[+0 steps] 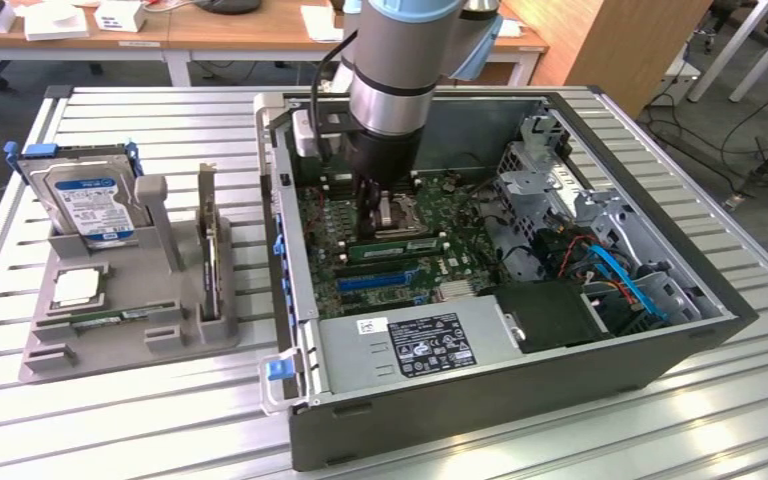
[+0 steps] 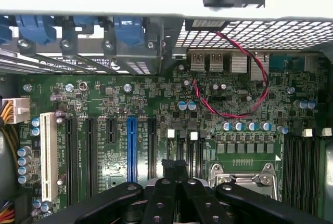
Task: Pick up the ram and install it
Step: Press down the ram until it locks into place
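We are seeing the ram (image 1: 392, 243), a narrow green stick with a pale label, standing on edge across the motherboard (image 1: 418, 275) at mid-frame. The pincer (image 1: 384, 210) is hanging just above it with its fingers (image 2: 174, 169) closed together; we cannot tell if they are touching it. The case walls (image 1: 491, 385) are ringing the board, with the power supply (image 1: 404, 345) close below.

Pincer (image 1: 387, 203) closed, low over motherboard (image 1: 398, 255); ram (image 1: 398, 243) seated beside it.
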